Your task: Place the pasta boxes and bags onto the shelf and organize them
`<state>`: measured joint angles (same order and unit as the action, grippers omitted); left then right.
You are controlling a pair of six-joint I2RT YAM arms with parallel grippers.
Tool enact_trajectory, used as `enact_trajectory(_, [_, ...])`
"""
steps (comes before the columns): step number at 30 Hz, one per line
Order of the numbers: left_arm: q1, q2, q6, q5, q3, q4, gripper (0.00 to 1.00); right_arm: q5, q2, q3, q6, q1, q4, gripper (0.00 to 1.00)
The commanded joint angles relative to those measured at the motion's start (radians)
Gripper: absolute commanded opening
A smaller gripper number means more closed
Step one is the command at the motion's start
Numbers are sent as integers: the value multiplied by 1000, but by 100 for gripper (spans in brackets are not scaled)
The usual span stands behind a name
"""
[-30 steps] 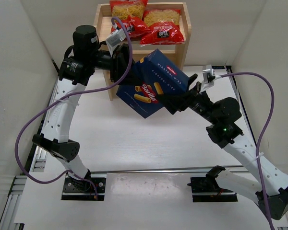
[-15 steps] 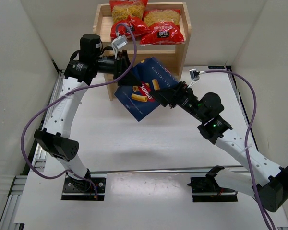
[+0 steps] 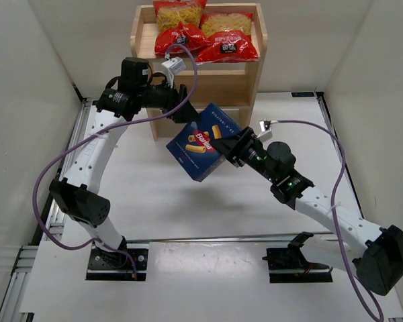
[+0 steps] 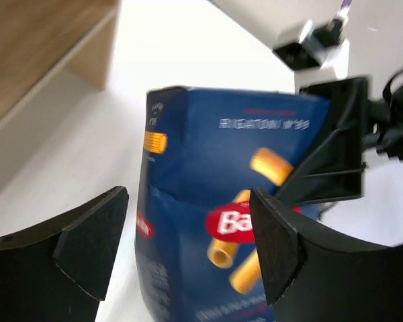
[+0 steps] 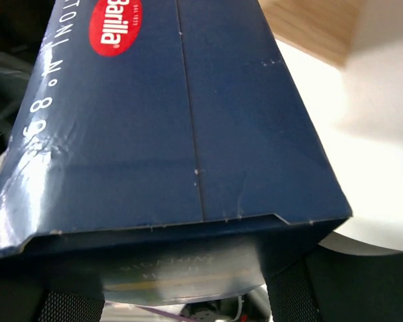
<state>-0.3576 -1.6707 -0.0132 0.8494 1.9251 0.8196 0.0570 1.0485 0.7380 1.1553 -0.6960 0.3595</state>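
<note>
On the top tier of the wooden shelf (image 3: pixel 221 82), the left-hand bag (image 3: pixel 179 27) and the right-hand bag (image 3: pixel 227 37), both red with yellow pasta showing, lie side by side between the raised rails, so that share of the job looks done. One item is left: the dark blue box (image 3: pixel 200 144) of rigatoni. It hangs tilted in the air above the white surface (image 3: pixel 154 201), in front of the shelf and lower than its top tier, not yet resting on any tier. The right tool (image 3: pixel 232 149) is clamped on the box's right end; its wrist camera sees little but blue cardboard. The left tool (image 3: pixel 187 113) hovers just beside the box's upper corner with its fingers (image 4: pixel 87 241) spread wide. The left wrist view shows the box beyond them, not pinched, so this tool appears to grip nothing. By this reckoning about two thirds of the placing is finished, with the box to be set on the shelf and lined up with the bags. The count: one box, two bags, one shelf, two arms. From above, the shelf's lower tiers are largely hidden.
</note>
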Motion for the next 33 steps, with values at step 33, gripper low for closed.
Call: enact_trajectory(33, [17, 546, 13, -882, -399, 38, 90, -304, 677, 566, 297, 59, 674, 0])
